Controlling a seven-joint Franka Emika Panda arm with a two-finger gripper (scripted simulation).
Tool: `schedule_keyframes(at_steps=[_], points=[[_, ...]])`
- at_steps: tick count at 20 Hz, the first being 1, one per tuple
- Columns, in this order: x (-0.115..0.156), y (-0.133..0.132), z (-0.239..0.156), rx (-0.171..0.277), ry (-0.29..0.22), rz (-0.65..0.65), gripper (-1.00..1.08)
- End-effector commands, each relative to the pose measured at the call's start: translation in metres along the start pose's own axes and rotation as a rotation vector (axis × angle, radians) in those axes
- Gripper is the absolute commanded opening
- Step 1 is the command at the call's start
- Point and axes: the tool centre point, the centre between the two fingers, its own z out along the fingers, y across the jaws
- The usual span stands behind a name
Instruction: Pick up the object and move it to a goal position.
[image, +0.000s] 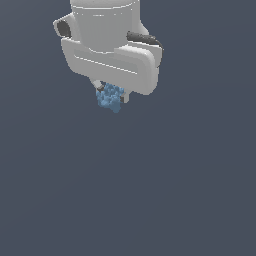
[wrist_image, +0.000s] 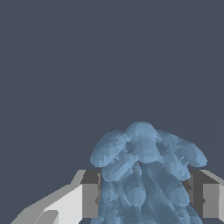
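Observation:
The object (image: 110, 98) is a small light-blue lumpy cluster of rounded knobs, hanging just below the white gripper (image: 111, 94) in the upper part of the exterior view. In the wrist view the object (wrist_image: 146, 175) fills the space between the two fingers (wrist_image: 89, 194), which press against its sides. The gripper is shut on the object. The cluster's top is hidden between the fingers and behind the white hand body. No goal marker shows in either view.
A uniform dark grey-blue background (image: 150, 190) fills both views. No other objects, edges or containers show.

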Motion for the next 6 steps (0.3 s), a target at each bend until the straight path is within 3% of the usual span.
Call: schedule_keyframes(at_steps=[1,6], points=[[0.0012,0.0015,-0.0067,-0.001,-0.001,0.000,-1.00],[0.0024,0.0023,-0.0111,-0.001,-0.001,0.000,-1.00]])
